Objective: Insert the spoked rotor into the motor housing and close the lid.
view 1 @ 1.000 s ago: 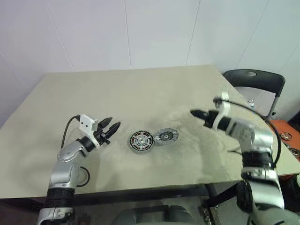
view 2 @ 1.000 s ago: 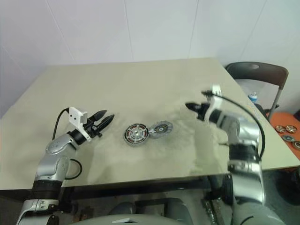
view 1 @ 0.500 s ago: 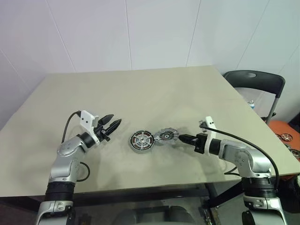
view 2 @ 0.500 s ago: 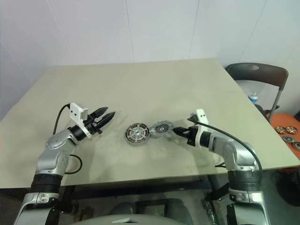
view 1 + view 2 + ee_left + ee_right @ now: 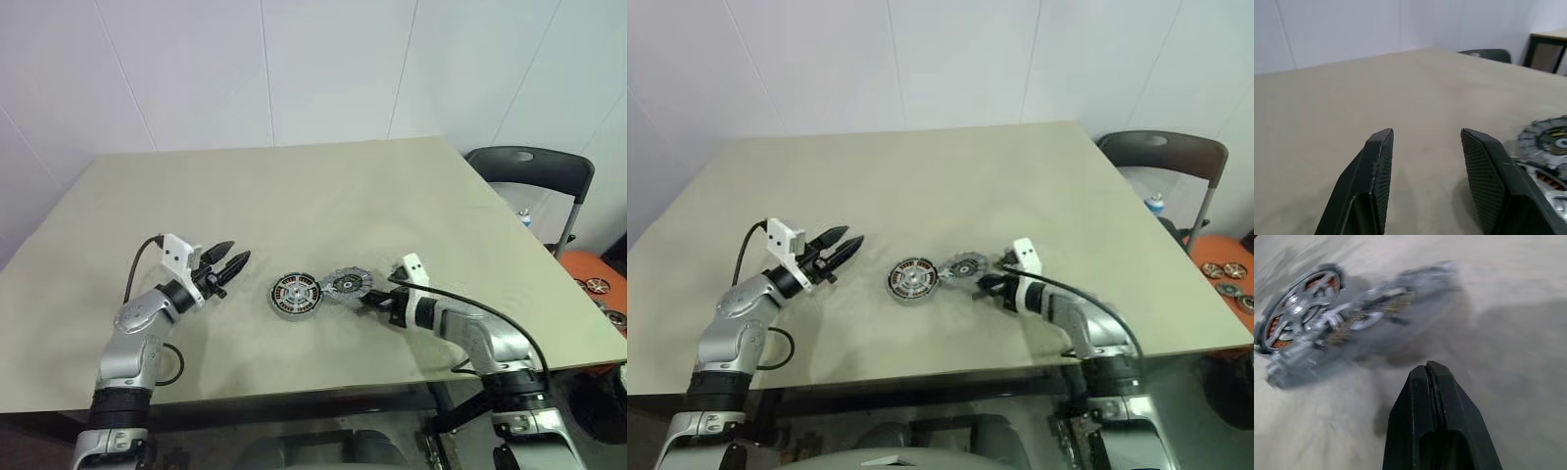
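R wrist view: open lid (image 5: 1383, 301) smeared by blur, rotor spokes readable. L wrist view: motor housing (image 5: 1547, 178) cut off at 4 o'clock edge.

The motor housing (image 5: 295, 296) is seen just below and left of the frame's centre in the left eye view, lying flat on the tan surface: a shallow round part with a dark rim, copper-coloured windings and a pale centre. The open lid (image 5: 347, 285) is found immediately to its right, a silver disc with a black hub and dark gaps between ribs. It is tilted, its left edge propped against or overlapping the housing's rim.
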Controlling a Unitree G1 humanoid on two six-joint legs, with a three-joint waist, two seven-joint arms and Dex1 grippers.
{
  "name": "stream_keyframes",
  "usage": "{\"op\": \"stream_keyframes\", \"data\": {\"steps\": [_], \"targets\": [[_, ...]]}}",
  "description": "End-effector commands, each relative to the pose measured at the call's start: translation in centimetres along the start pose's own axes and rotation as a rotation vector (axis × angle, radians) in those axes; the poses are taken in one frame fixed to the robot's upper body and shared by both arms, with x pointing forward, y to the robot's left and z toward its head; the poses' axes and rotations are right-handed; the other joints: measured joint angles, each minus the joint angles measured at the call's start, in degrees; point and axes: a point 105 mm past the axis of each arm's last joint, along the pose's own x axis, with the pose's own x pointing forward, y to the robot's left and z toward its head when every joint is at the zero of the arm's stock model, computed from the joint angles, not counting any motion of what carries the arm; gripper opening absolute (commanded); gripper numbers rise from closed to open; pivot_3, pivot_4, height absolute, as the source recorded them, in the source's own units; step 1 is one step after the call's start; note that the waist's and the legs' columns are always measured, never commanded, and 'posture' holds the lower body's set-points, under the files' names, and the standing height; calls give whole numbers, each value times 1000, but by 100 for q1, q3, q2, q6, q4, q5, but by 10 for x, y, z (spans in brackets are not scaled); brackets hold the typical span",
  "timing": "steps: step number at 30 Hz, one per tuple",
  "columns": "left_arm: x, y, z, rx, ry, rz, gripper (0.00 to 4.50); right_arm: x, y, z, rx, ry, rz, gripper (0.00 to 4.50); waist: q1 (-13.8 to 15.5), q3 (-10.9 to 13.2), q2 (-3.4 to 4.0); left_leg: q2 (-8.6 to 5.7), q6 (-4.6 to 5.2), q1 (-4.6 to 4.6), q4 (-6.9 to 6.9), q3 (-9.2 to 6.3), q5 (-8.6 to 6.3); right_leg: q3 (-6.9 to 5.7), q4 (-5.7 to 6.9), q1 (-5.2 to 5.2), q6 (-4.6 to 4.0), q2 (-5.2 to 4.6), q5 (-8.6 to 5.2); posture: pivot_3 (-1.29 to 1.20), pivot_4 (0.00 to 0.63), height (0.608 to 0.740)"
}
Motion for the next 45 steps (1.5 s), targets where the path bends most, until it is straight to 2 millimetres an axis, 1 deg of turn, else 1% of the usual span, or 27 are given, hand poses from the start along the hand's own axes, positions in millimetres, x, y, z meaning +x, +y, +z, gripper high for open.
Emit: {"op": "stream_keyframes", "data": {"steps": [1, 6, 12, 15, 17, 21, 24, 26, 33, 37, 45], "targets": [[-4, -7, 19, 3, -25, -67, 2344, 6, 6, 24, -82, -91, -19, 23, 0, 0, 0, -1, 0, -1, 0, 0, 0, 0, 0, 0, 0, 0, 0, 0, 0, 740], [-16, -15, 16, -29, 35, -156, 2344, 7, 10, 24, -121, -96, -7, 23, -1, 1, 2, -2, 0, 0, -3, 0, 0, 0, -1, -1, 0, 3, 0, 0, 0, 740], [-29, -21, 12, -12, 106, -249, 2344, 7, 1, 20, -133, -83, -44, 23, -3, 3, 5, -1, 0, 1, -3, 0, 0, -1, 0, -1, -1, 7, -1, 0, 0, 740], [-30, -25, 10, -3, 126, -286, 2344, 8, 2, 20, -131, -84, -35, 23, 0, 3, 5, -1, 0, 1, -3, 0, 0, -1, 0, -1, -1, 7, -1, 0, 0, 740], [-28, -24, 10, 2, 122, -281, 2344, 9, 8, 23, -125, -96, -12, 23, -1, 3, 5, -1, 0, 1, -3, 0, 0, -1, -1, -1, -1, 6, -1, 0, 0, 740], [-21, -23, 9, -1, 105, -264, 2344, 10, 32, 45, -85, -159, 99, 23, -5, 5, 8, -1, 0, 1, -4, 0, 0, 0, 0, -1, -1, 4, -1, 0, 0, 740], [-18, -25, 8, -1, 100, -263, 2344, 8, 42, 55, -107, -170, 147, 23, -10, 5, 7, 0, 0, 1, -3, 0, 0, 0, 1, -2, -1, 3, 0, 0, 0, 740], [-18, -26, 8, -4, 96, -263, 2344, 9, 44, 56, -141, -158, 158, 23, -5, 4, 7, 0, 0, 1, -4, 0, 0, 0, 0, -2, -1, 3, 0, 0, 0, 740], [-17, -23, 8, -3, 90, -239, 2344, 14, 47, 54, -181, -130, 172, 23, -11, 4, 7, -1, 0, 1, -6, 0, 0, 0, -2, -3, -1, 2, 0, 0, 0, 740], [-17, -22, 8, -3, 83, -225, 2344, 19, 54, 54, -224, -111, 205, 23, -12, 4, 7, 1, 0, 1, -6, 0, 0, 0, -1, -3, -1, 2, 0, 0, 0, 740], [-17, -21, 9, -1, 76, -209, 2344, 34, 71, 75, -301, -102, 309, 23, -10, 4, 6, 0, 0, 2, -5, 0, 0, -1, 1, -4, -1, 3, 0, 0, 0, 740]]}}
